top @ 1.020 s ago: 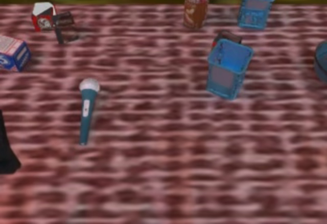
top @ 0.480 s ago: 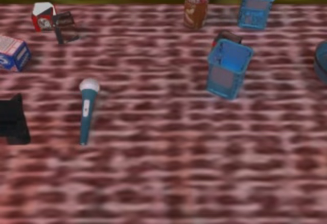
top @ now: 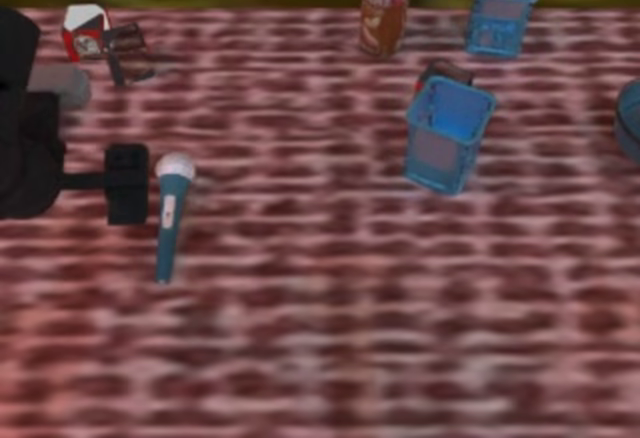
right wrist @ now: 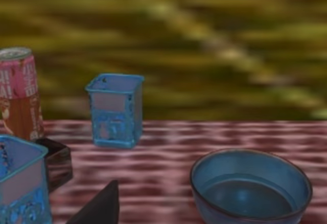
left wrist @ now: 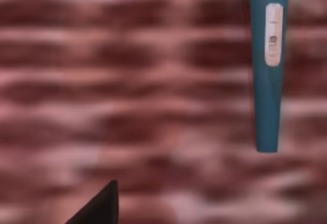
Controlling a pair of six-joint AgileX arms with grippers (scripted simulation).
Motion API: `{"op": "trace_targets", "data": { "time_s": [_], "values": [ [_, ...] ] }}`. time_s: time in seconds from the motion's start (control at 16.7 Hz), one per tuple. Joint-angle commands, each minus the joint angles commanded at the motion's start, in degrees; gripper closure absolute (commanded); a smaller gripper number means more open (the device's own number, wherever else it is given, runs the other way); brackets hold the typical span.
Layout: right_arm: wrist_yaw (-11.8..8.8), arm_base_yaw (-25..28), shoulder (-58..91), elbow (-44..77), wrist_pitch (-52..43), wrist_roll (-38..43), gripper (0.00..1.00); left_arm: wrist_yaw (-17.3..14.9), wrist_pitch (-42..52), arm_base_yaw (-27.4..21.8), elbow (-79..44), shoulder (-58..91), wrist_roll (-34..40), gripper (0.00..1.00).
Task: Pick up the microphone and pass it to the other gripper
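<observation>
Top view: the microphone (top: 170,216) lies flat on the table (top: 330,318) toward its left side, white head pointing to the far edge. The left tool (top: 128,184) hovers just beside the head; whether it is released or clenched cannot be told. Two blue baskets (top: 448,134) stand well apart, at the right.

Left wrist view: the teal handle with its pale switch (left wrist: 273,35) lies untouched on the patterned cloth.

Right wrist view: a blue bowl (right wrist: 250,189), baskets and a can; the right tool's state cannot be told.
</observation>
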State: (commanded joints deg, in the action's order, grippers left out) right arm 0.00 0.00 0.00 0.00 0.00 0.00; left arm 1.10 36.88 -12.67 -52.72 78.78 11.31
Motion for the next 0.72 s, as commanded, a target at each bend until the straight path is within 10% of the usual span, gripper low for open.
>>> {"op": "trace_targets", "data": {
  "time_s": [0.72],
  "values": [
    [0.00,0.00,0.00,0.00,0.00,0.00,0.00,0.30,13.71,-5.02,-21.77,29.79,4.60,0.00]
  ]
}}
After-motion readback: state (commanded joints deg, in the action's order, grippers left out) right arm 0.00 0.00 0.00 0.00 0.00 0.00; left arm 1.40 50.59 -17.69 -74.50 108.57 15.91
